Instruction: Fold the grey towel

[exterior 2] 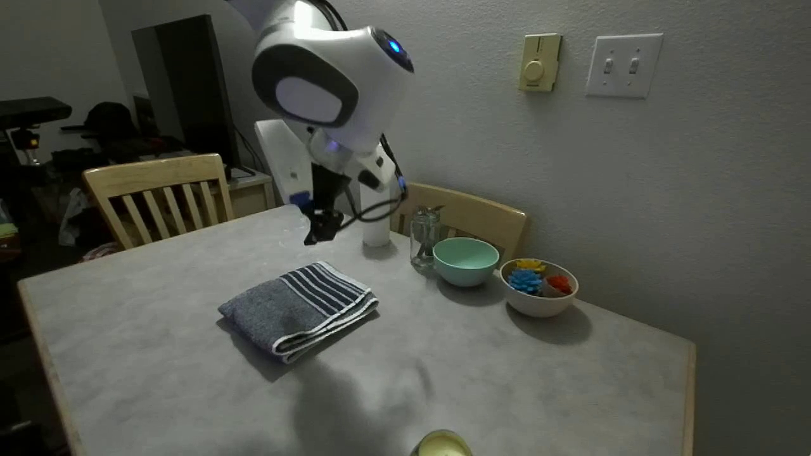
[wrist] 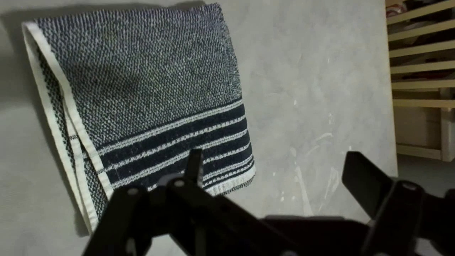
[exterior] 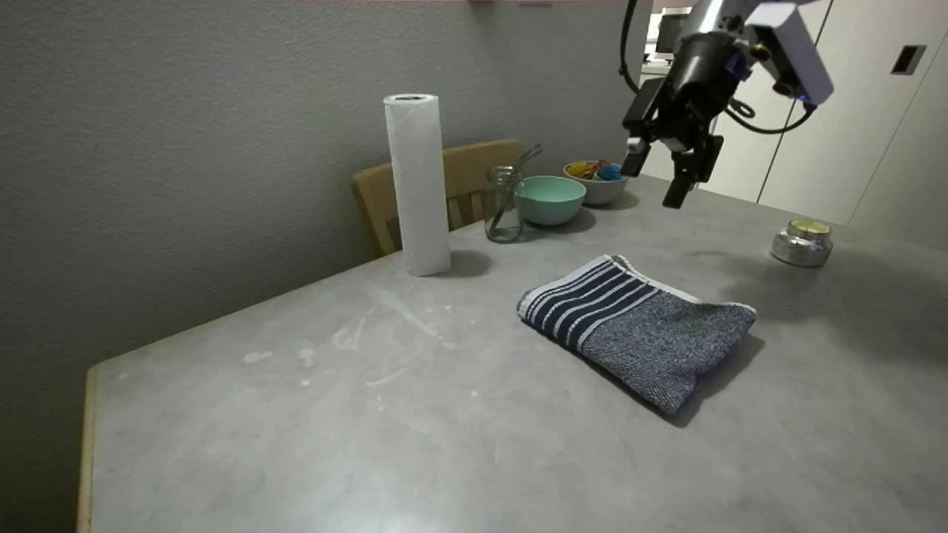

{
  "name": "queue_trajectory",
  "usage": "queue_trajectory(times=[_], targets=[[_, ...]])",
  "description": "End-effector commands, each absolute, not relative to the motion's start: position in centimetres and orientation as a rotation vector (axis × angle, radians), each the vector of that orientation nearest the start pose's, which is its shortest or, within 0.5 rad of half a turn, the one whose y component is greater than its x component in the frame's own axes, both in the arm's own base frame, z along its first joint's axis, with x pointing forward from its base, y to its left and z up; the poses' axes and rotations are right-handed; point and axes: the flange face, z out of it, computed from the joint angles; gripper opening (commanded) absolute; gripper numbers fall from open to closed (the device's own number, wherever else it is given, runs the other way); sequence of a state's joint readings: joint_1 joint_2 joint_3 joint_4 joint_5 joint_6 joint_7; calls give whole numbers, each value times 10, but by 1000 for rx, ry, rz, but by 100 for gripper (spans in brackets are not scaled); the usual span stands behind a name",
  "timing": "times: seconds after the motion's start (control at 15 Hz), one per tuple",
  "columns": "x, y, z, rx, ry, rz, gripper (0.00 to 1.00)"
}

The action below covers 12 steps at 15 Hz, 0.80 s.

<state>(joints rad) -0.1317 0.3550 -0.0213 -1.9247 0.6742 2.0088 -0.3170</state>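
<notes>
The grey towel (exterior: 652, 333) lies folded in layers on the table, a dark blue-and-white striped band across one end. In an exterior view (exterior 2: 279, 316) its layered white-edged side shows. In the wrist view the towel (wrist: 153, 71) fills the left part, its white-edged layers slightly parted along the left side. My gripper (exterior: 656, 178) is open and empty, held well above the table. In the wrist view the gripper (wrist: 273, 156) has its fingers wide apart. The left finger overlaps the striped band in that picture; the right finger is over bare table. The towel's underside is hidden.
A white paper-towel roll (exterior: 418, 185) stands near the wall side. Beside it are a glass jar with utensils (exterior: 503, 211), a green bowl (exterior 2: 466, 263) and a white bowl with coloured pieces (exterior 2: 538, 304). A candle jar (exterior: 802, 244) stands apart. Chairs (exterior 2: 158, 196) stand beyond the table edges.
</notes>
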Motion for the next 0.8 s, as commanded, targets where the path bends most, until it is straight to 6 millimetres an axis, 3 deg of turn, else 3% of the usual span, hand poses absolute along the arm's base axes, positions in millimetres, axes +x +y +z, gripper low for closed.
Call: queue_trajectory(times=[0.0, 0.13, 0.27, 0.73], targets=[[584, -26, 345, -2680, 410, 170, 100], [583, -14, 364, -2739, 435, 197, 100], [583, 0, 375, -2718, 343, 237, 100], [586, 3, 374, -2717, 361, 221, 100]])
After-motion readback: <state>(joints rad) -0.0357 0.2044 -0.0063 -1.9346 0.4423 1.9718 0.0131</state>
